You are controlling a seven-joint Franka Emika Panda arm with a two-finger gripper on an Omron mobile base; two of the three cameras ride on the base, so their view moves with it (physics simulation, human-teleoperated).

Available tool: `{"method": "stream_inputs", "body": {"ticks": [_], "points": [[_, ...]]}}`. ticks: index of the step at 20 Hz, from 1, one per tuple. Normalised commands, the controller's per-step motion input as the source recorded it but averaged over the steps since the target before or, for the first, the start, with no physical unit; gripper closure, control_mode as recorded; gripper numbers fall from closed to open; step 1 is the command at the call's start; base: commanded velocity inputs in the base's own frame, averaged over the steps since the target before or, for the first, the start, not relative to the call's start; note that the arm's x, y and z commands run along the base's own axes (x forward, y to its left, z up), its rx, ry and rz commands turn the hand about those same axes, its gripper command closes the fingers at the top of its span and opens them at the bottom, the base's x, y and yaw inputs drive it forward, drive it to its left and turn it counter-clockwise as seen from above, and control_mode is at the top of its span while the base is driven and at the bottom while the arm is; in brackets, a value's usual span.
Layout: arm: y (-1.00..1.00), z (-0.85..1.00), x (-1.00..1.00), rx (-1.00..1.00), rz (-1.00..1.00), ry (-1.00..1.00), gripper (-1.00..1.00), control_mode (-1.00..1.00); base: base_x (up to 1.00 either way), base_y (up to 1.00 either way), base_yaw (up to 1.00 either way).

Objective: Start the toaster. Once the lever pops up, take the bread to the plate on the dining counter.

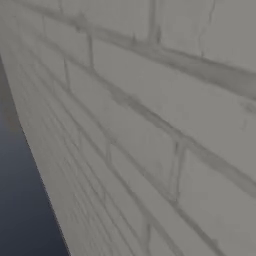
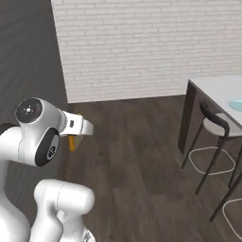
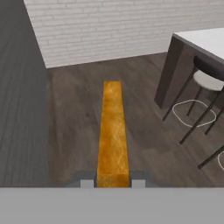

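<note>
My gripper [image 3: 113, 183] is shut on the bread [image 3: 113, 131], a golden-orange slice seen edge-on and reaching away from the fingertips [image 3: 86, 183] in the hand view. In the right base view the bread [image 2: 72, 142] hangs below the hand at the gripper [image 2: 73, 136], above the dark wood floor. The dining counter [image 2: 212, 87], white-topped with a dark base, stands at the right. The pale blue-green plate [image 2: 236, 104] lies on it at the frame's right edge. The counter's corner [image 3: 205, 39] is ahead and to the right of the bread. The toaster is out of view.
Black-framed stools with pale seats [image 2: 215, 125] [image 3: 209, 81] stand against the counter's near side. A white brick wall [image 2: 142, 47] closes the far end and looms close in the left base view [image 1: 150, 125]. A dark grey wall [image 2: 26, 56] runs along the left. Open floor [image 2: 137, 156] lies between.
</note>
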Motion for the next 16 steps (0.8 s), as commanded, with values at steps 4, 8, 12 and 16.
{"method": "stream_inputs", "body": {"ticks": [4, 8, 12, 16], "points": [[0.00, 0.00, 0.00, 0.00, 0.00, 0.00, 1.00, 1.00, 1.00, 0.25, -0.14], [0.00, 0.00, 0.00, 0.00, 0.00, 0.00, 1.00, 1.00, 1.00, 0.05, -0.15], [0.00, 0.00, 0.00, 0.00, 0.00, 0.00, 1.00, 1.00, 0.98, 0.22, -0.35], [0.00, 0.00, 0.00, 0.00, 0.00, 0.00, 1.00, 1.00, 0.86, 0.34, -0.46]]}}
